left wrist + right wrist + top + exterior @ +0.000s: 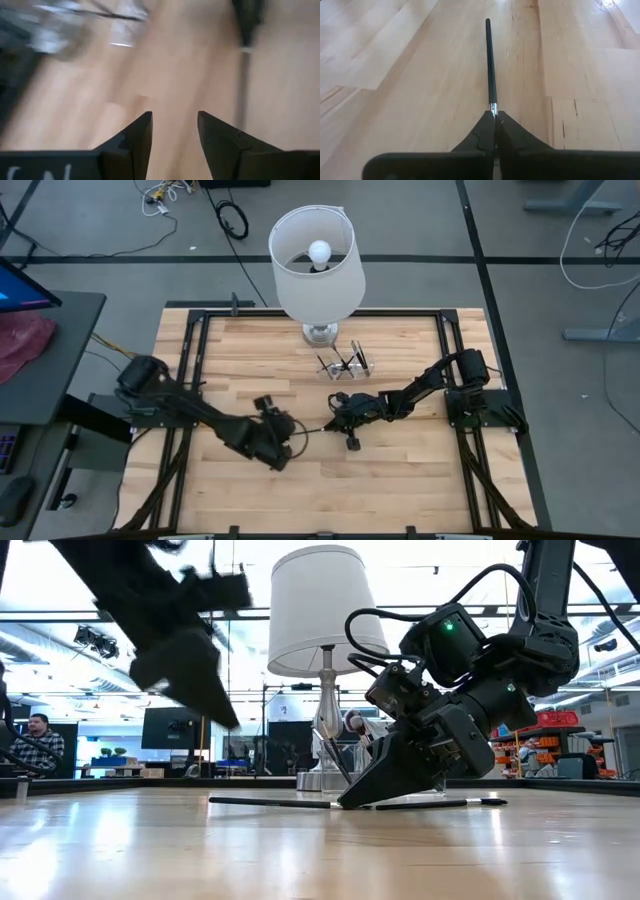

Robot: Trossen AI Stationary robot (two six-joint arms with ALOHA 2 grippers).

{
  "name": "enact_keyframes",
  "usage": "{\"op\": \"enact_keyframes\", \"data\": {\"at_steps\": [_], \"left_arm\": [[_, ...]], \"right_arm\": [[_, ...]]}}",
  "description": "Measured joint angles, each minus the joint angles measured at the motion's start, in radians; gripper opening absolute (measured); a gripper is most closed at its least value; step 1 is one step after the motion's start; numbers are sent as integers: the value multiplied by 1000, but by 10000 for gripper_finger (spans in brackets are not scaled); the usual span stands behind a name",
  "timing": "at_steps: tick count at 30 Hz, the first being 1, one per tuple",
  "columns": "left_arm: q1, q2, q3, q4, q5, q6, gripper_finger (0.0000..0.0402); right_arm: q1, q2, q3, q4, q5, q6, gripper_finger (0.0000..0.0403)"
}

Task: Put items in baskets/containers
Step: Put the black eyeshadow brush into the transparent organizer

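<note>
Left wrist view motion-blurred: you cannot make out clear box (75, 30) contents or dark object (248, 20) cut by frame edge. Right gripper (495, 116) fingers hide brush (490, 65) bristle end from you. High view: brushes in clear box (345, 364) too small to count. Lampshade (317, 260) hides lamp stem from you.
</note>
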Motion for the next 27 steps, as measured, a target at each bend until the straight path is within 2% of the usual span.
{"op": "enact_keyframes", "data": {"at_steps": [2,4,7,10,15,16,18,22,27], "left_arm": [[-33,-40,-4,-76,-95,-61,162],[-66,-93,-44,-83,-170,-119,160],[-99,-168,-184,59,-166,-170,151],[-102,-215,-402,463,-59,-117,137],[-49,-197,-715,1400,181,157,115],[-36,-188,-756,1529,204,179,111],[-17,-179,-809,1678,220,191,105],[31,-132,-814,1655,275,184,102],[80,7,-685,1614,363,206,115]], "right_arm": [[0,0,0,0,0,0,5],[0,0,0,0,0,0,5],[0,0,0,6,0,0,5],[0,2,0,30,-16,-13,5],[-4,3,0,64,-37,-35,5],[-7,3,0,65,-40,-35,5],[-15,3,0,63,-44,-35,5],[-29,3,0,79,-52,-49,5],[-37,3,0,85,-52,-50,5]]}}
